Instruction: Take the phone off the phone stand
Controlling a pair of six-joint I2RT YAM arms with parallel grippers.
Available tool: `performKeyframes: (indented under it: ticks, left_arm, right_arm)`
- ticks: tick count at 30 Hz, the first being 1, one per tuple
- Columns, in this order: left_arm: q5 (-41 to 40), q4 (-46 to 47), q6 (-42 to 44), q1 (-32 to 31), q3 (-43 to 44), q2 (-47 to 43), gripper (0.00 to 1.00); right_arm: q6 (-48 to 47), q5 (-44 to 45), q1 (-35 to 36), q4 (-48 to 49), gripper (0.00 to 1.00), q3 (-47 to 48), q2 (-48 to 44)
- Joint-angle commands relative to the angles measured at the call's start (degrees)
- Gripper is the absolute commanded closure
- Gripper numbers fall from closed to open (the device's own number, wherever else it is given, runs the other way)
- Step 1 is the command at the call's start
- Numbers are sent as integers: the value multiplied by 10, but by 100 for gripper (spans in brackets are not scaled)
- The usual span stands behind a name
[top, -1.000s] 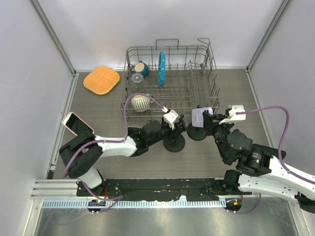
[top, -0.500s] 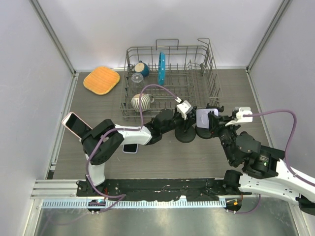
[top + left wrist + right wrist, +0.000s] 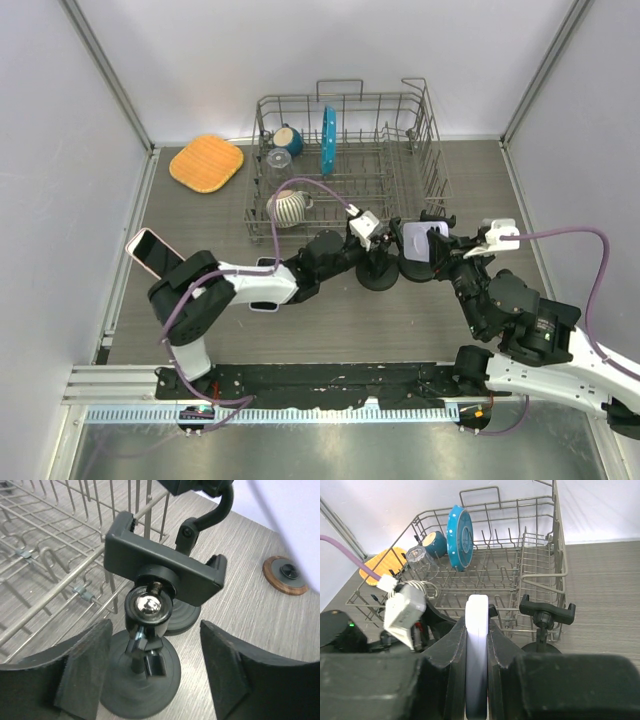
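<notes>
Now the right gripper [image 3: 477, 630] is clenched on the phone [image 3: 478, 660], held edge-up before the rack [image 3: 535, 555]; whether it is clear of its stand [image 3: 402, 270] I cannot tell. The left gripper [image 3: 152, 665] gapes around an empty stand [image 3: 165, 567].

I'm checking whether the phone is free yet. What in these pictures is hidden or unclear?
- Whether the phone sits in its stand: top view, the right hand covers the joint.
- The phone's face: right wrist view shows it edge-on, lower part between the fingers.
- Pale shape, left wrist view: blurred, cut by the edge.
- Pink phone: top view, left arm covers one end.
</notes>
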Motion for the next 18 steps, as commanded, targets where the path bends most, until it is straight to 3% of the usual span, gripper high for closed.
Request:
performKeyframes:
  ticks: [1,7,14,18]
  left_arm:
    - [-35,32,9,-3,-30,-87,19]
    - [-77,-6,23,-6,-121,-235,6]
    - [-191,-114,137,-74,-207,-418,2]
    - [-240,-116,176,-106,-245,-483,1]
  right_arm:
    - [4,-18,2,18,99,42,1]
    - [73,-33,2,-10,99,71,41]
    - [133,-80,2,-56,99,137,174]
    - [173,-94,2,-61,99,172,246]
